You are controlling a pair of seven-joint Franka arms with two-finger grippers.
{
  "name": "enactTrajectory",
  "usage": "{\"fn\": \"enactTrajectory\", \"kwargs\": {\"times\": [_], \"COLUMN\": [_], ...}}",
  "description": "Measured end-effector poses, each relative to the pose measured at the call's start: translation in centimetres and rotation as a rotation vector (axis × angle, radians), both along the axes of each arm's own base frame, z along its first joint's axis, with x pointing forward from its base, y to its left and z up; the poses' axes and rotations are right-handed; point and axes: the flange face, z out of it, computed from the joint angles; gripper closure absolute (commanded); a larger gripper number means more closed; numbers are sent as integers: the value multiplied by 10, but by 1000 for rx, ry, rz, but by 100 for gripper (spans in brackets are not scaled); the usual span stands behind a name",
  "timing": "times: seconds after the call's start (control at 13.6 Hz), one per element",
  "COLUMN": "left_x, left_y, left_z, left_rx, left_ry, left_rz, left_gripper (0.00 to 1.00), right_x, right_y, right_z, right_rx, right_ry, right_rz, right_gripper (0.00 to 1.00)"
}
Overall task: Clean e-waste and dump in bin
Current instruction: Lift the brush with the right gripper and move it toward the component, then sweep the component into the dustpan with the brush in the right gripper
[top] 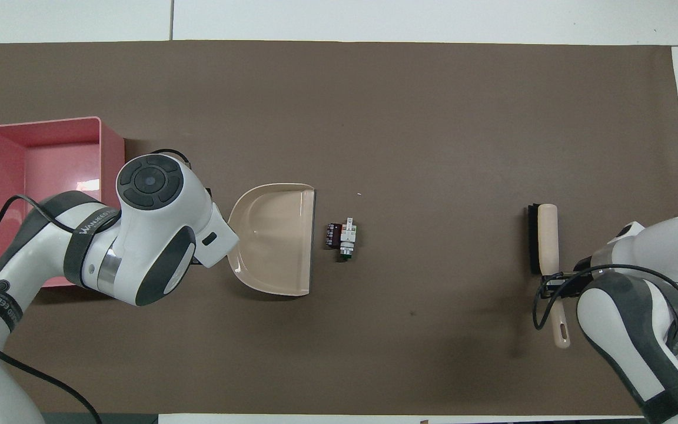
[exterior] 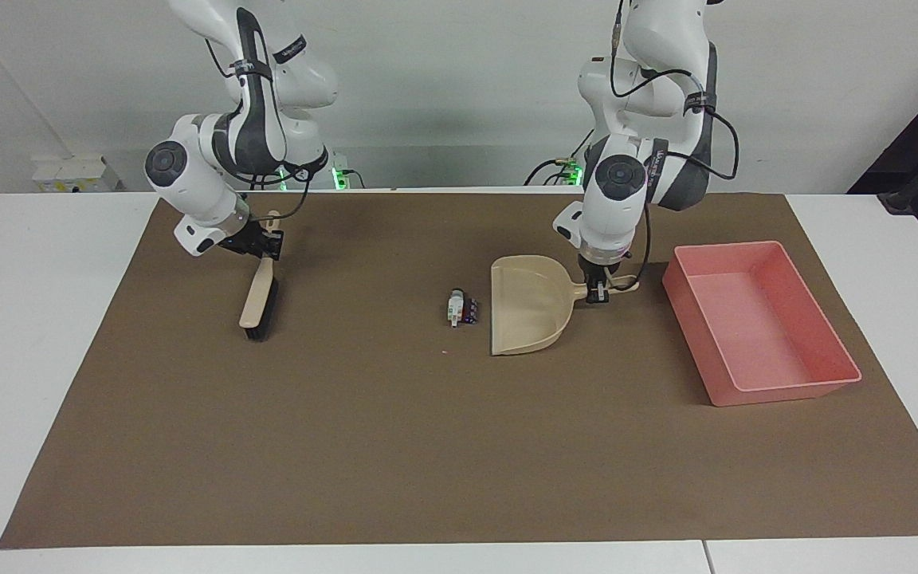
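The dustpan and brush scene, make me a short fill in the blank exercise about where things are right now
1. The left gripper grips the handle of the beige ____.
2. The right gripper grips the handle of the ____.
3. The e-waste lies on the brown mat just off the open edge of the dustpan, between it and the brush, ____ parts side by side.
4. The pink bin sits toward the ____ arm's end of the table.

Missing words: dustpan; brush; two; left
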Motion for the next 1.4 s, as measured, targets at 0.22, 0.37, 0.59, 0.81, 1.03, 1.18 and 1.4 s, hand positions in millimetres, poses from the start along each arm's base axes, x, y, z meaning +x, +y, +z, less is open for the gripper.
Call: {"fn": "enactTrajectory", "kwargs": {"times": [0.22,0.37,0.59,0.81,1.03,1.18,1.4], "left_x": [-1,-3,-7,-8,-9,-10,-10], "left_y": [0,1,-3,-4,-4,-4,-4], "left_z": [-1,-2,-3,-3,-3,-2,-2], "left_rx": [4,13,37,47,49,51,52], "left_ry": [4,16,20,23,24,26,28], "left_rz": [10,27,42,54,57,58,58], "left_gripper": [100,100,100,100,100,100,100], "right_x": [21,30,30,28,45,56,57], "right_y": [59,114,194,256,303,317,327], "right_z": [34,51,56,40,28,16,10], "right_rx": [-34,-68,-126,-180,-195,-176,-174], "right_ry": [19,15,13,26,15,16,12], "right_rz": [13,15,-17,-40,-47,-55,-61], "right_gripper": [100,100,100,100,100,100,100]}}
